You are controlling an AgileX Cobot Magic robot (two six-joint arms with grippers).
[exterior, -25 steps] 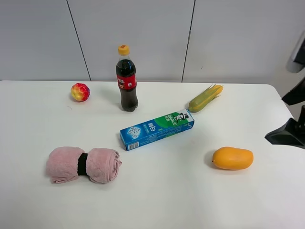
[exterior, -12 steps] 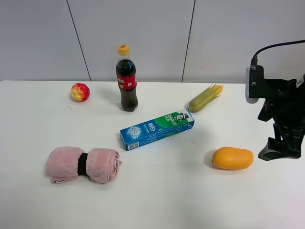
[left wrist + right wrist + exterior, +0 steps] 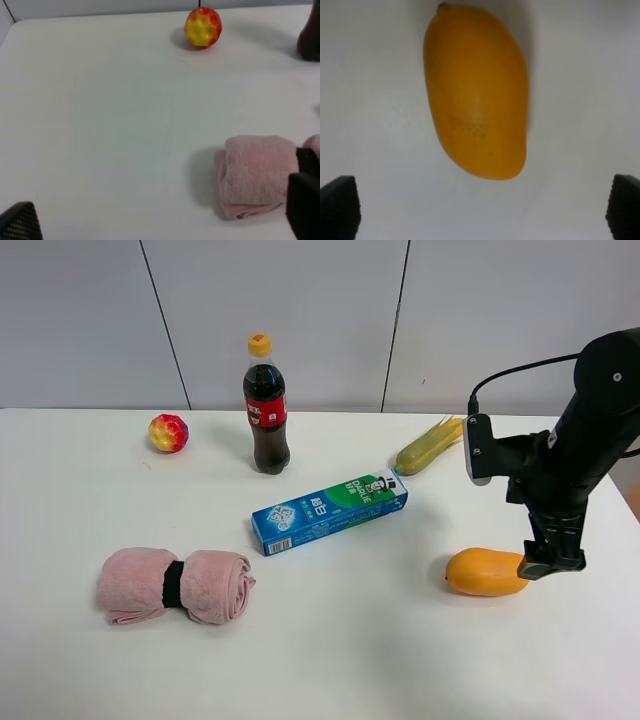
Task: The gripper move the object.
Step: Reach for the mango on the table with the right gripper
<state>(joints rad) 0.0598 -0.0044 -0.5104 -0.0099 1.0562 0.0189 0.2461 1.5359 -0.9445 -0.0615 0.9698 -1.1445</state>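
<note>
The orange-yellow mango (image 3: 485,572) lies on the white table (image 3: 330,660) at the right front. My right gripper (image 3: 549,562) hangs on its black arm just above the mango's right end, pointing down. In the right wrist view the mango (image 3: 476,90) lies lengthwise ahead of the right gripper (image 3: 482,210). The jaws stand wide apart and empty, not touching the mango. My left gripper (image 3: 162,215) is open and empty, high over the table near the pink towel (image 3: 260,175). It is out of the exterior view.
A cola bottle (image 3: 266,405) stands at the back. A blue-green toothpaste box (image 3: 328,510) lies in the middle and a corn cob (image 3: 430,446) behind it. A red-yellow ball (image 3: 168,433) sits back left. The rolled pink towel (image 3: 175,585) lies front left.
My right arm has swung in from the right edge of the view and come down over the mango's right end. Nothing on the table has moved.
</note>
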